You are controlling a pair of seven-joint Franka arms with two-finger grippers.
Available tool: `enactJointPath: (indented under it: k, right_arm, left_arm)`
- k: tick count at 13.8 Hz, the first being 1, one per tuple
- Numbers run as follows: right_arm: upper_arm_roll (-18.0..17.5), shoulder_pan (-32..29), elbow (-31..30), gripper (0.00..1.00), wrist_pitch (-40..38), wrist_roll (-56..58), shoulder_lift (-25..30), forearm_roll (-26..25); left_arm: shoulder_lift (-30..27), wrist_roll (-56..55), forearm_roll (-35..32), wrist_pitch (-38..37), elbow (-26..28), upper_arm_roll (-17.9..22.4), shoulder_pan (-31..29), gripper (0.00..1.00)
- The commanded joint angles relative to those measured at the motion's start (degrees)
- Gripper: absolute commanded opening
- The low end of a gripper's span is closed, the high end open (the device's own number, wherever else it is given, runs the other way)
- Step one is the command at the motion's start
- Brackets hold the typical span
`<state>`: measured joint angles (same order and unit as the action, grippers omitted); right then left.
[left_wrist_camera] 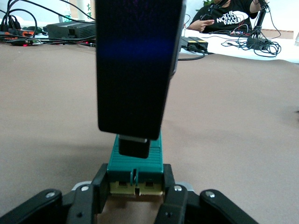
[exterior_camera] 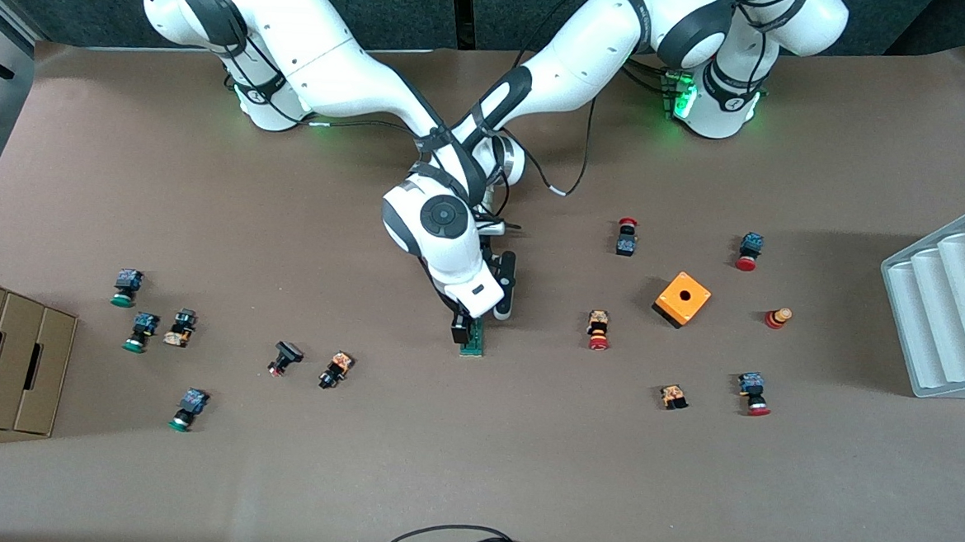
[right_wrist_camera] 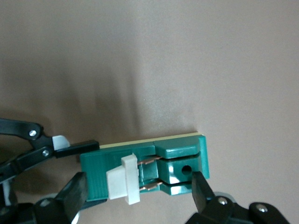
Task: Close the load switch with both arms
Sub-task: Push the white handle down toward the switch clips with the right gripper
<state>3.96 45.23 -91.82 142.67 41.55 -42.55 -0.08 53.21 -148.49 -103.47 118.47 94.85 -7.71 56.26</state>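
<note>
Both arms bend down to the worktop's middle. The left gripper (left_wrist_camera: 135, 189) clamps the green plastic load switch (right_wrist_camera: 154, 170); the right gripper (right_wrist_camera: 135, 198) straddles it, fingers spread.

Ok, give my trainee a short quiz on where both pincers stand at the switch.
1. True or false: the left pincer is shut on the small narrow green rectangular load switch.
2. The right pincer is: A) shut on a red button; B) open, straddling the switch's white sliding piece; C) parked at its base.
3. Fill in: the orange box with a hole lies toward the ___ arm's end of the table.
Key: 1 true; 2 B; 3 left.
</note>
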Motion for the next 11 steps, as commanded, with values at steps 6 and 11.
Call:
enactJointPath:
  k: [6,11]
  right_arm:
    - [0.6,0.7,0.6,0.84,1.4,-0.2,-0.8,-1.4]
    - [0.6,0.7,0.7,0.77,1.4,-0.2,-0.5,-1.4]
  left_arm:
    - [1.5,-1.7,-0.2,-0.1,-1.2,0.2,0.7,0.29]
    - [1.5,-1.7,-0.2,-0.1,-1.2,0.2,0.7,0.29]
